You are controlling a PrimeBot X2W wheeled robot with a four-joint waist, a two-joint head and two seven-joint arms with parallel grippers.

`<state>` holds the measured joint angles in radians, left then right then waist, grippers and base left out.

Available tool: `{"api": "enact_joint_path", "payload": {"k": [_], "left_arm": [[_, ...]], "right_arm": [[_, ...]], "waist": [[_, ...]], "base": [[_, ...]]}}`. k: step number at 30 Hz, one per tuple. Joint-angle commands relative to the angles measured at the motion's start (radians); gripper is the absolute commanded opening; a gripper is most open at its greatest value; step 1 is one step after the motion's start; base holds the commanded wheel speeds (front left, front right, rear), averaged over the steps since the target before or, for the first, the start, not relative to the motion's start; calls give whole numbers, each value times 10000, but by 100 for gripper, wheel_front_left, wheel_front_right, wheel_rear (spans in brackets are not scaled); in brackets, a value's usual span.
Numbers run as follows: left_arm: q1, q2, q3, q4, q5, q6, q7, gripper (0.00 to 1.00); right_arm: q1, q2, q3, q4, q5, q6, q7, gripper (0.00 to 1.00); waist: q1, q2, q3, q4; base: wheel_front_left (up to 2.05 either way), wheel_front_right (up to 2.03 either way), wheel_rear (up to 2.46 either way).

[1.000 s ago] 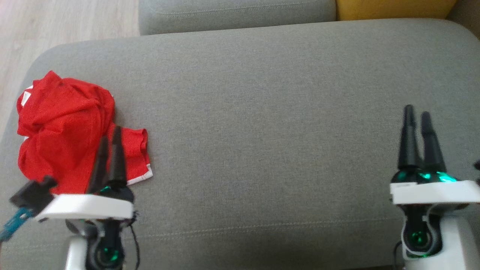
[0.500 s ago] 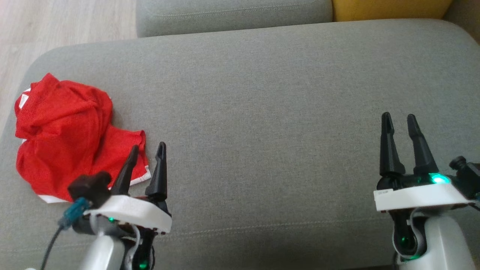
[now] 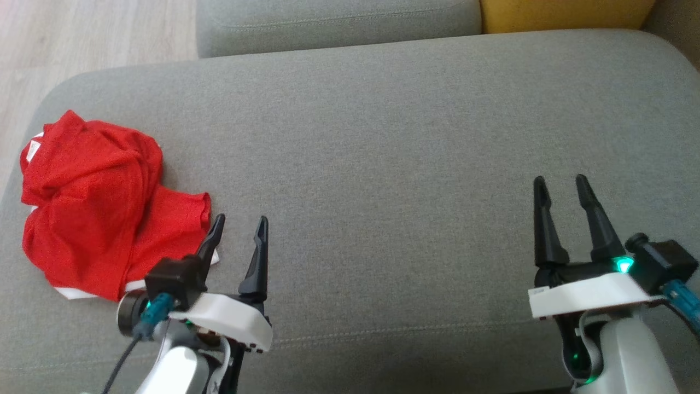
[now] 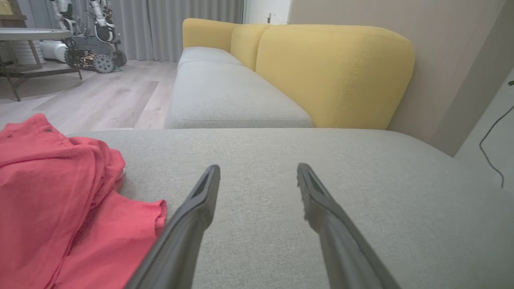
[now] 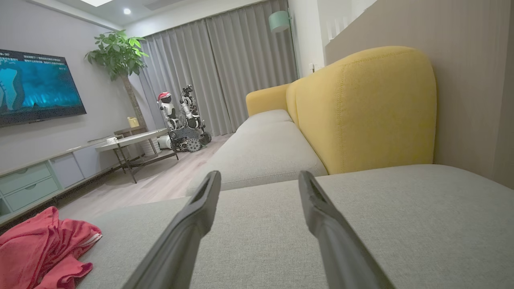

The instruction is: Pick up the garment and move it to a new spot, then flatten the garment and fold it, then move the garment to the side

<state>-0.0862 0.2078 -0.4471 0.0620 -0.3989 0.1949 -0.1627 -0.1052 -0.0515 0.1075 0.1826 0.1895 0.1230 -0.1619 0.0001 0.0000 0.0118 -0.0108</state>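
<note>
1. A crumpled red fabric garment with a white hem (image 3: 93, 202) lies at the left end of the wide grey upholstered seat cushion (image 3: 383, 137), close to its left edge. It is piled in loose layers and is not spread flat.
2. The left gripper (image 3: 241, 219) is held just to the right of the garment's near corner. Its two dark fingers are spread apart and nothing is held between them. In the left wrist view the red hem is seen just beside one finger, but contact cannot be confirmed.
3. The right gripper (image 3: 560, 179) is held at the near right of the cushion, well apart from the garment. Its fingers are also spread and empty, and they point to the far side.
4. Both grippers are probably kept open so that the cloth can be taken at once. The bare middle of the cushion is judged to be the place meant for spreading.
5. Since the garment is bunched, the flattening and folding are judged as not done, and the picking up seems to be the step in hand.
6. For this step, the left gripper would have to be brought to the left, over the cloth.
7. Only the top layer may be pinched, or the heap may be pushed over the left edge towards the pale wooden floor (image 3: 82, 33).
</note>
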Motion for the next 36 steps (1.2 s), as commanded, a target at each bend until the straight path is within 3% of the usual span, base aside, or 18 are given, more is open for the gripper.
{"api": "enact_joint_path", "payload": {"k": [1,14,18,21,28,36], "left_arm": [[-596,251,148,-289,365,135,-142,100],[-658,350,-151,-262,1725,864,-523,100],[-523,21,173,-518,1570,888,-640,100],[-344,-286,689,-657,1395,471,-727,100],[115,-1171,2109,3,1491,-865,-961,100],[154,-1528,2926,937,1256,-1590,-991,100]], "right_arm": [[-391,19,299,-319,-447,59,-151,100],[-612,16,614,-362,-2217,67,-531,100],[-626,15,623,-395,-2506,70,-648,100],[-625,15,568,-343,-2571,71,-735,100],[-651,12,553,131,-1134,76,-968,100],[-756,12,603,632,-510,77,-998,100]], "waist": [[-1,0,-16,4],[-1,0,-20,80],[-1,0,-3,114],[-1,0,13,148],[-1,0,-25,165],[-1,0,-54,86]], "base": [[0,0,0],[0,0,0],[0,0,0],[0,0,0],[0,0,0],[0,0,0]]}}
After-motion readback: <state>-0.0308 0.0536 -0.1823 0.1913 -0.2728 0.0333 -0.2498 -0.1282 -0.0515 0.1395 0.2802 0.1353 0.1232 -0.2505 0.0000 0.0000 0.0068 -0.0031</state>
